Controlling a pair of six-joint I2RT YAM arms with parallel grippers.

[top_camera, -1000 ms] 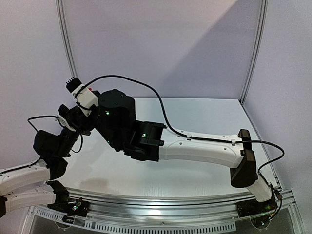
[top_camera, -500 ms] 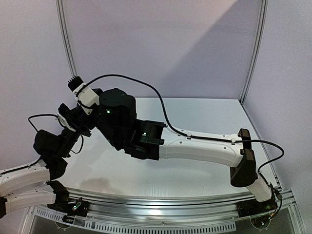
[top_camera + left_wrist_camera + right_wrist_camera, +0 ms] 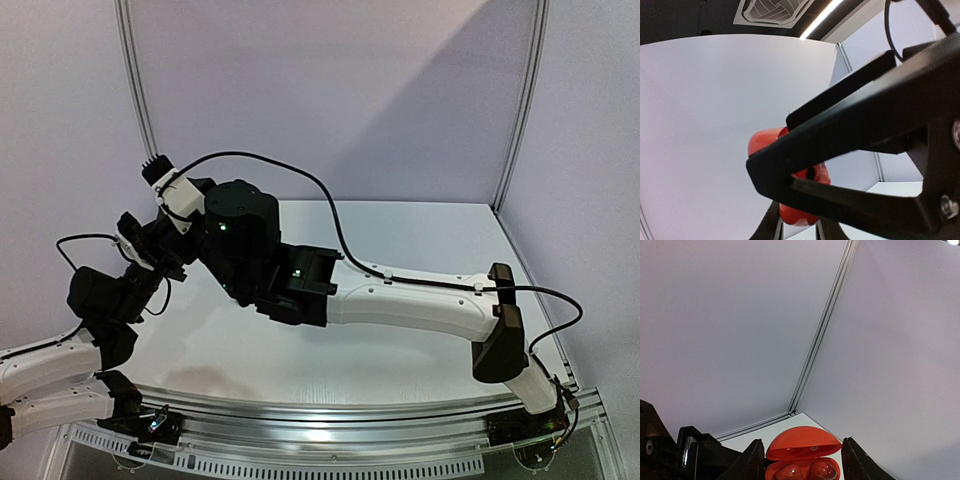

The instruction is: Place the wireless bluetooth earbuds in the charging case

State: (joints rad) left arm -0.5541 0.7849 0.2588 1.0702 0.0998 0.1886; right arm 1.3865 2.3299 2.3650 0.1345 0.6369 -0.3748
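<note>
In the right wrist view the red charging case (image 3: 802, 442) stands open with its lid raised. Two red earbuds (image 3: 790, 472) sit side by side in the wells of its base. My right gripper (image 3: 802, 441) is open, one finger on each side of the case and clear of it. The left wrist view shows my left gripper (image 3: 800, 175) shut on the case (image 3: 795, 212), held up in the air. From the top camera the two wrists meet at the left (image 3: 175, 240), and the case is hidden between them.
The white table (image 3: 420, 240) lies under both arms. Lilac booth walls with a metal corner post (image 3: 822, 335) stand close behind the case. A black cable (image 3: 330, 215) loops over the right arm.
My right gripper's fingers have spread wider around the case. The left gripper keeps its hold, and both arms have barely moved.
</note>
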